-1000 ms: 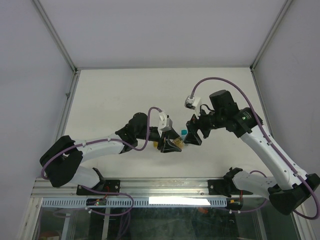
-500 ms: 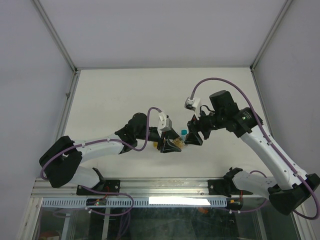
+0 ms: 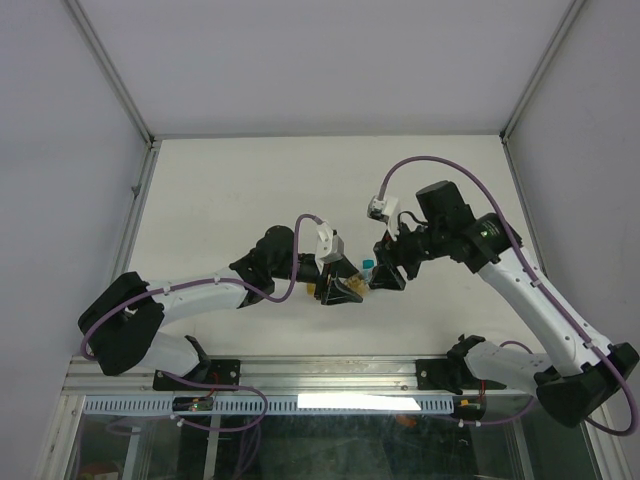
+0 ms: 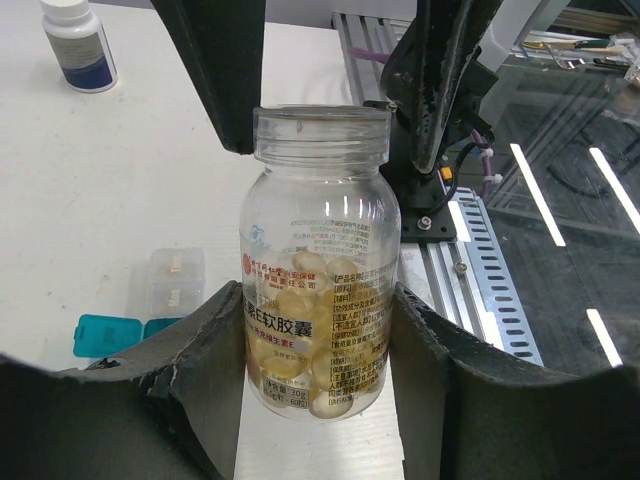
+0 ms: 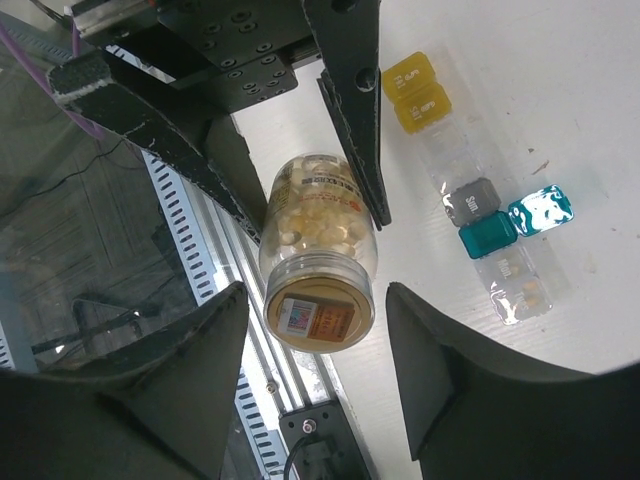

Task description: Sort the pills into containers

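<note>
My left gripper (image 4: 318,300) is shut on a clear pill bottle (image 4: 318,300) filled with yellow softgel pills, held above the table near its front edge. My right gripper (image 5: 315,300) is open, its jaws standing either side of the bottle's top end (image 5: 318,312) with a gap on both sides. The right fingers (image 4: 220,70) show beside the bottle's neck in the left wrist view. A row of tiny pill boxes lies on the table: yellow (image 5: 415,90), clear, grey (image 5: 475,200), teal (image 5: 488,240) with its lid open, clear (image 5: 515,280). The teal box (image 3: 368,265) lies between the grippers.
A white bottle with a dark blue label (image 4: 78,45) stands farther back on the table. The metal rail and slotted cable duct (image 4: 470,250) at the table's front edge run in front of the held bottle. The arms' bases (image 3: 470,365) sit below it.
My right gripper has shifted slightly left, closer around the bottle's top. The left gripper and the bottle have stayed in place.
</note>
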